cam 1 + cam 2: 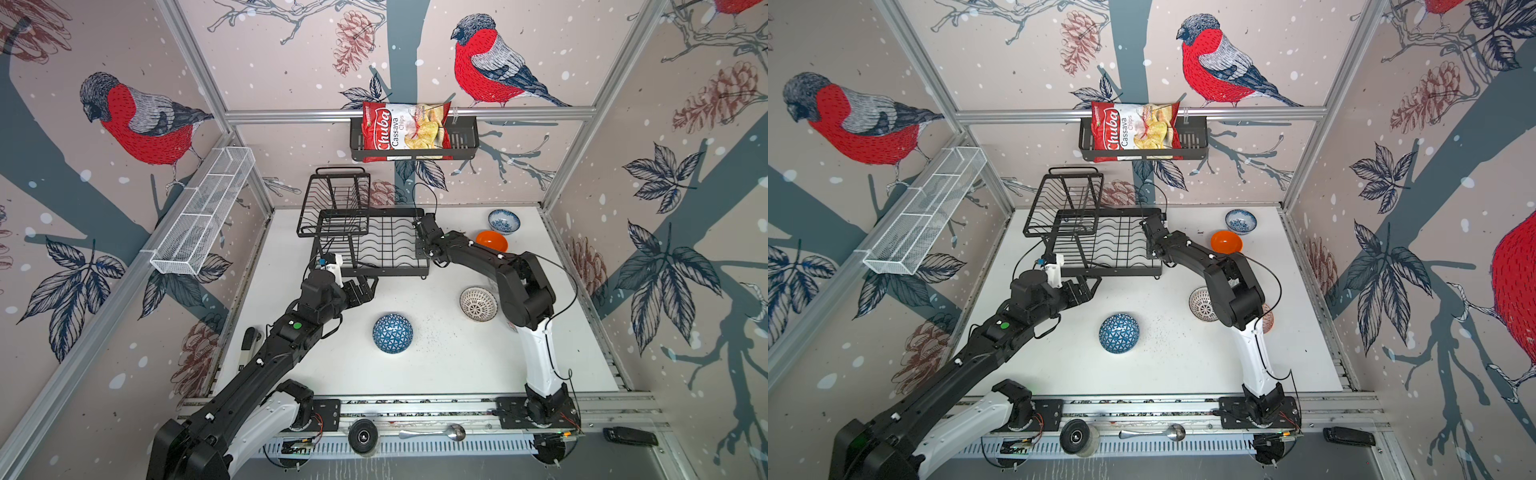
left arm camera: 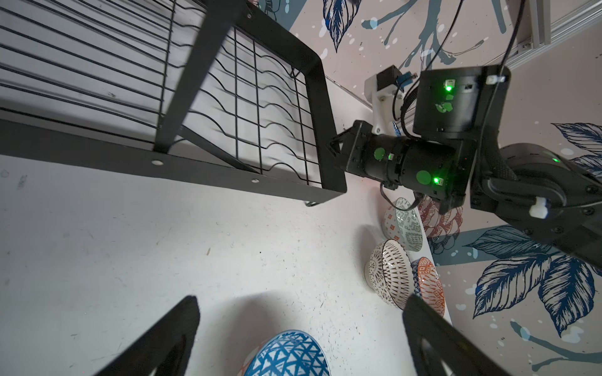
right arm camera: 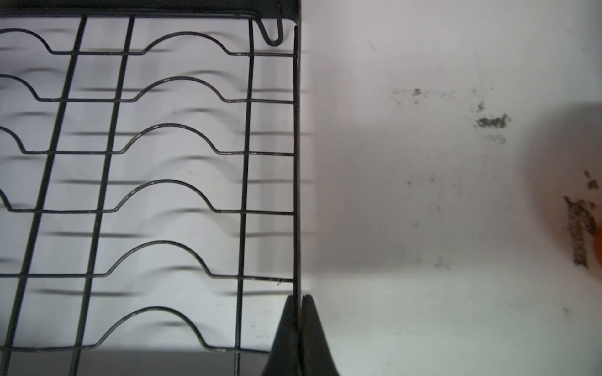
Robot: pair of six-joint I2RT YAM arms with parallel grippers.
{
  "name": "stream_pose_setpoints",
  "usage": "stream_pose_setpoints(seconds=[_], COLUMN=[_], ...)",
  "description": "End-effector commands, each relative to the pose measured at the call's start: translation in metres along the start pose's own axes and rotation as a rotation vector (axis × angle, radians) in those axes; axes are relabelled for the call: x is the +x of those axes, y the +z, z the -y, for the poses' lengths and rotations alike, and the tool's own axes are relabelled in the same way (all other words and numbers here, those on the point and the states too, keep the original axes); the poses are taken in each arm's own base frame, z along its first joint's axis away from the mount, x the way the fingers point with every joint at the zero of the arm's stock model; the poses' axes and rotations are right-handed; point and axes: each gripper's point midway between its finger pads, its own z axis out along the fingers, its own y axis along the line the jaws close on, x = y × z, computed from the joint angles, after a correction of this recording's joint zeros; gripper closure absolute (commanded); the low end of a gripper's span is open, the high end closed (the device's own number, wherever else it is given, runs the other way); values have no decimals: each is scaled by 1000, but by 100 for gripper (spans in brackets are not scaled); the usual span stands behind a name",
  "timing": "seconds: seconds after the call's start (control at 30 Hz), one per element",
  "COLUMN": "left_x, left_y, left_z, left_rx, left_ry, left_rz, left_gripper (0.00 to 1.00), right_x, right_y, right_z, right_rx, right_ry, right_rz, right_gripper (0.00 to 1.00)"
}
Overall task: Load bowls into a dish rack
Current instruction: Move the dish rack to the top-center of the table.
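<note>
Toward the front edge of the worktop point(image 1: 457, 365): blue triangle bowl point(image 1: 392, 333), mouth up, with left gripper point(image 1: 365, 289) spread just beyond. Mid-right: lattice bowl point(image 1: 478, 304). Toward back edge: empty dish rack point(image 1: 386, 245), right gripper point(image 3: 300, 312) pinched on its right rim wire. Best shifted slowly and level, clear of orange bowl point(image 1: 491, 241) just beside. Back right corner: flowered bowl point(image 1: 503, 221). White, scuffed surface; bird-patterned walls point(image 1: 137, 120).

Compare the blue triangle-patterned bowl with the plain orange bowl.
The blue bowl is covered in triangles; the orange bowl is plain. The blue bowl stands mouth up; the orange bowl appears mouth up too. The blue bowl sits nearer the front than the orange bowl. Both rest on the table, outside the dish rack.
</note>
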Motion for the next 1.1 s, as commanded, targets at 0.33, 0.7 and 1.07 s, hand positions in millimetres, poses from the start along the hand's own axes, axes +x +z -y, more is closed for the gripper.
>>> stream_pose_setpoints(seconds=[0.33,0.7,1.07], left_x=[-1,28,54], left_y=[2,1,7], left_z=[3,-15,-19], left_rx=[7,-64,-117], left_ry=[39,55,91], left_rz=[3,-86,-171], left_gripper=[2,2,2], right_x=[2,-5,1], right_y=[-29,-32,-20], right_z=[66,55,63], right_rx=[25,-25,-2], right_ry=[21,-160,-148], right_rz=[95,140,101], right_gripper=[99,99,86])
